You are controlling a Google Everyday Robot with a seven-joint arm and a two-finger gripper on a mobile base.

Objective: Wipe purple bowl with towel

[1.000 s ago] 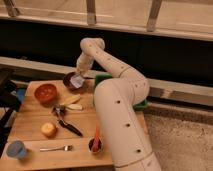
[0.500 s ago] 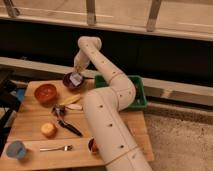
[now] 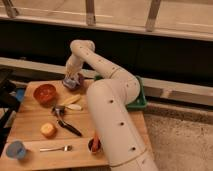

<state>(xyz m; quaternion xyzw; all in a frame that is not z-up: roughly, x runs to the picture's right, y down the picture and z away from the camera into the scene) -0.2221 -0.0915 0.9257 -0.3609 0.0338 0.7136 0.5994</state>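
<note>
The purple bowl [image 3: 75, 82] sits at the far middle of the wooden table [image 3: 30, 125]. My white arm reaches over the table from the right and bends down towards it. My gripper [image 3: 70, 79] is right over the bowl's middle, well above its rim. Something pale, perhaps the towel, shows at the gripper's tip above the bowl, but I cannot make it out clearly.
A red bowl [image 3: 45, 93] stands left of the purple one. A banana [image 3: 70, 100], a dark-handled tool [image 3: 65, 122], an orange fruit [image 3: 48, 130], a fork [image 3: 55, 148], a blue cup [image 3: 16, 150] and a small red cup [image 3: 94, 145] lie on the table. A green bin [image 3: 137, 100] is behind the arm.
The arm has moved only a little; the gripper has stayed at the purple bowl, shifting slightly over it.
</note>
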